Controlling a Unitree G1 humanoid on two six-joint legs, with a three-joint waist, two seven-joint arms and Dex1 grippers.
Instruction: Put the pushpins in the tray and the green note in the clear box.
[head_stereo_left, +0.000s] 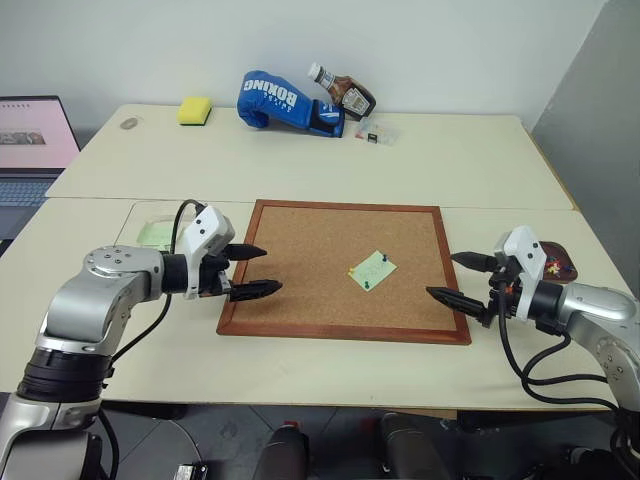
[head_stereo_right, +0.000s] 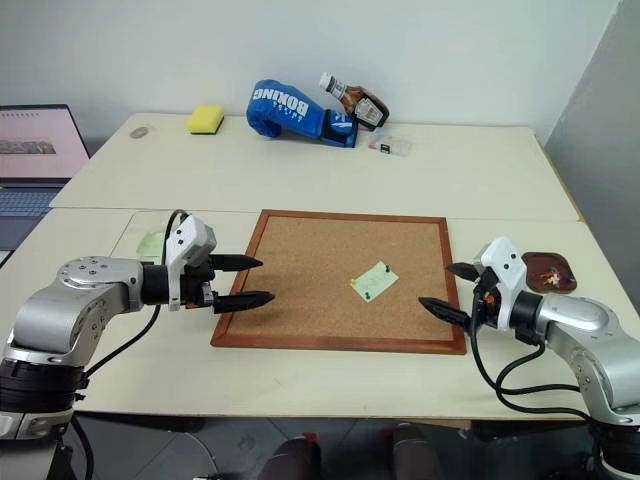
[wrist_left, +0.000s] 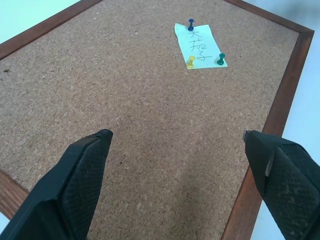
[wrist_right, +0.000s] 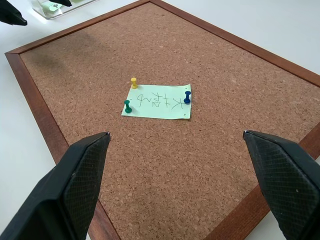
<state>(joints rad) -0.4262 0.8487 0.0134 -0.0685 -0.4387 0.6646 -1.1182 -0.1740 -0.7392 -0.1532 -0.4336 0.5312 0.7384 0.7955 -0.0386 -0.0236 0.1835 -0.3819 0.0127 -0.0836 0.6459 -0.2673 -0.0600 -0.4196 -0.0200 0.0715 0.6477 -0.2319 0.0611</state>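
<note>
At the near edge of the table, one to each side of the corkboard (head_stereo_left: 345, 270):

- Left gripper (head_stereo_left: 250, 270): fingers spread wide, empty, hovering over the board's left frame and pointing inward toward the middle.
- Right gripper (head_stereo_left: 460, 278): fingers spread wide, empty, hovering at the board's right frame and pointing inward. Both look staged for a first reach; nothing is held.

On the corkboard, right of centre:

- Green note (wrist_right: 158, 101): pale green square with handwriting, lying flat on the cork, fastened there by the pins.
- Pushpins, three: yellow (wrist_right: 134, 82), green (wrist_right: 128, 106) and blue (wrist_right: 187, 97), standing at the note's edges. By my reading they must come out before the note can be lifted.

Beside the board:

- Tray (head_stereo_right: 549, 271): dark brown dish holding small coloured pins, on the table just behind the right gripper, handy for that arm.
- Clear box (head_stereo_left: 158, 226): transparent, off the board's left side beyond the left arm, with pale green paper showing inside.

At the far edge:

- Yellow sponge (head_stereo_left: 194, 110), blue boxing glove (head_stereo_left: 285, 100), sauce bottle (head_stereo_left: 345, 92) lying against the glove, small clear case (head_stereo_left: 375, 132).
- Laptop (head_stereo_left: 30, 150), at the far left.
</note>
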